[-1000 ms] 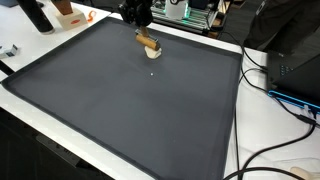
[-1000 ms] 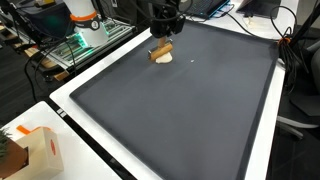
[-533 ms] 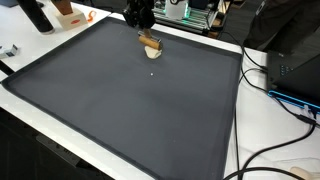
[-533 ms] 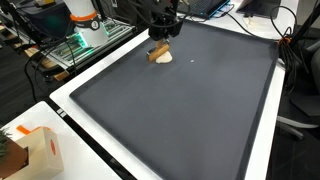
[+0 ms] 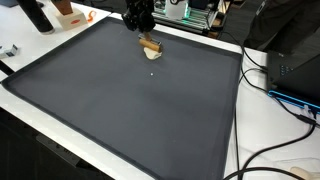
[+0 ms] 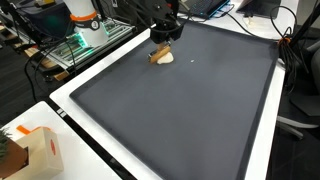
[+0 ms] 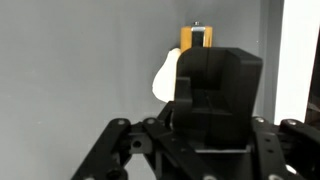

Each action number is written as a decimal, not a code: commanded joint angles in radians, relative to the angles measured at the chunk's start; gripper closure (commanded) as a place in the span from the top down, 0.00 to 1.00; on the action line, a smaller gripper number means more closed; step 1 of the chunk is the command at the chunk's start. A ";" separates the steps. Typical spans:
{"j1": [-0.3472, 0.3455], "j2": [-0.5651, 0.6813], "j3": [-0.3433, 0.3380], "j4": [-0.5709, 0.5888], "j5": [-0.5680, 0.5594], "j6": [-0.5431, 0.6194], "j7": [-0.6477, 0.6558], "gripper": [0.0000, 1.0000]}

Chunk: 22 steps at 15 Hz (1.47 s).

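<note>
So the black Robotiq gripper [image 5: 139, 26] is parked low over the far end of a big dark grey rectangular mat [image 5: 120, 110], which is spread over a white tabletop [image 5: 250, 122]. Right under and just in front of it, a small tan-brown wooden roller, with a white rounded piece lying on the mat beneath it, is held over the mat, close to the far edge. In both exterior views the roller looks to be held rather than lying loose, with the gripper [image 6: 164, 37] just above it, though whether it still touches the mat can't be made out at this size. In the wrist view the roller [image 7: 194, 38] is seen past the gripper's black body, orange-ish there, with the white piece [image 7: 164, 78] towards the left. The fingers are hidden by that body and way too small in the other shots, so how far the jaws are spread can't be told, but the roller is gripped. A tiny white speck [image 5: 152, 71] sits on the mat a bit nearer than the roller. Black cables [image 5: 285, 148] are draped off the table's side in an exterior view, and an orange-and-white cardboard box [image 6: 40, 150] is sitting at a near corner.
</note>
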 commanded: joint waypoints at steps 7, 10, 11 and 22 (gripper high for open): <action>-0.008 0.030 -0.002 -0.033 0.003 0.176 0.027 0.23; -0.009 0.024 -0.004 -0.034 0.000 0.180 0.032 0.23; -0.010 0.022 -0.005 -0.035 0.000 0.186 0.036 0.23; -0.020 0.038 0.000 -0.032 0.015 0.218 0.022 0.23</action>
